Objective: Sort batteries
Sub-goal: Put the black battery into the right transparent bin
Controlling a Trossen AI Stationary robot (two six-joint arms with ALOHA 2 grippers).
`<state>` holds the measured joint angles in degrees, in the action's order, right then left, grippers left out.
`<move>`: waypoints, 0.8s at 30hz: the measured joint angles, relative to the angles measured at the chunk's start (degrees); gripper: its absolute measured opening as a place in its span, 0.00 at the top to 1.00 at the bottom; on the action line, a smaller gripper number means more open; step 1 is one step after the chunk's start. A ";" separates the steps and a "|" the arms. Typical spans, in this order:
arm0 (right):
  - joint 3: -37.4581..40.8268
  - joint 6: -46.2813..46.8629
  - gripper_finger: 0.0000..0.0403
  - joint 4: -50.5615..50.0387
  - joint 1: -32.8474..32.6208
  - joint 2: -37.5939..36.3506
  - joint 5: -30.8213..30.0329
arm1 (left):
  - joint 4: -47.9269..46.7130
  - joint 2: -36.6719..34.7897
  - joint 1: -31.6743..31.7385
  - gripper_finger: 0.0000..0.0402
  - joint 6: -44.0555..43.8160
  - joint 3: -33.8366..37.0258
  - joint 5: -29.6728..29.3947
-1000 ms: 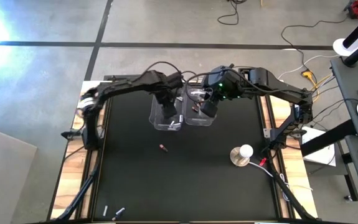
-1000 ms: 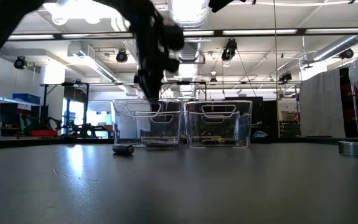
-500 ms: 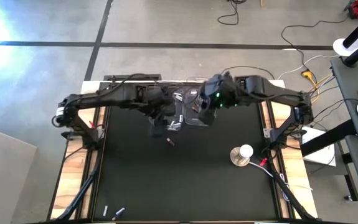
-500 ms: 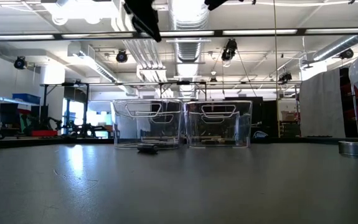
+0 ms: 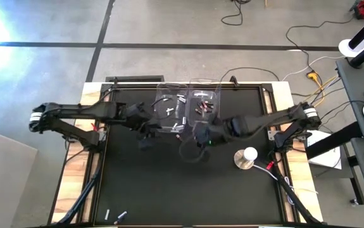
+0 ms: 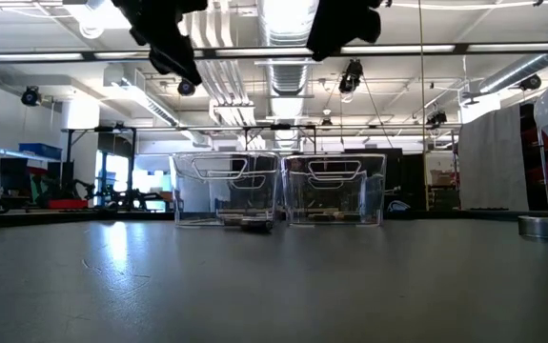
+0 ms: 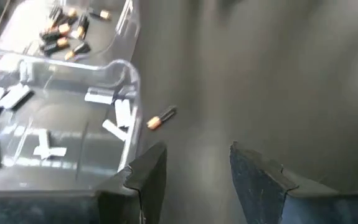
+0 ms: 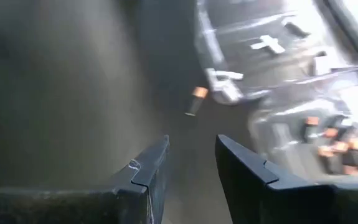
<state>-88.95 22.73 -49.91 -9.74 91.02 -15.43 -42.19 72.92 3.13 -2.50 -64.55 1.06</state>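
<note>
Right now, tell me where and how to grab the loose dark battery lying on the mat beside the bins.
Take the loose dark battery across the middle of its barrel, coming straight down from above. It lies flat on the mat just outside the left bin, so a side approach would likely hit the bin wall. Set the fingers crosswise to its length. The right claw is open and looks well placed.

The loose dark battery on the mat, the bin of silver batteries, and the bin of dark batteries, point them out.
loose dark battery [image 7: 161, 117], left wrist view, its middle.
bin of silver batteries [image 7: 124, 70], left wrist view, clear rim corner.
bin of dark batteries [image 8: 263, 118], right wrist view, clear front wall.
</note>
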 joint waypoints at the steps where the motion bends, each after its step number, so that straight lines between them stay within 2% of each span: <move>1: 2.00 0.88 0.69 2.75 -1.11 0.00 -1.07 | 1.76 -1.19 -0.37 0.61 -0.23 1.60 0.02; 6: 12.13 6.75 0.69 15.62 -6.18 0.00 -8.91 | 5.85 -5.04 -1.09 0.61 -2.56 7.39 0.45; 12: 25.64 8.86 0.67 37.11 -8.02 0.00 -13.52 | 4.77 -7.63 -1.53 0.61 -3.93 10.05 1.55; 15: 32.22 10.13 0.62 47.56 -8.02 0.00 -15.61 | 4.74 -8.93 -2.01 0.61 -4.63 10.63 1.57; 18: 37.29 10.09 0.55 53.43 -7.69 0.50 -17.82 | 4.83 -9.92 -2.25 0.61 -5.72 10.79 1.57; 24: 40.38 3.42 0.42 63.07 -5.47 6.56 -19.26 | 4.65 -10.88 -2.35 0.61 -6.63 10.82 1.57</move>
<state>-48.58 26.15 13.15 -15.20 97.59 -34.70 -37.55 62.05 0.78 -9.13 -53.74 2.63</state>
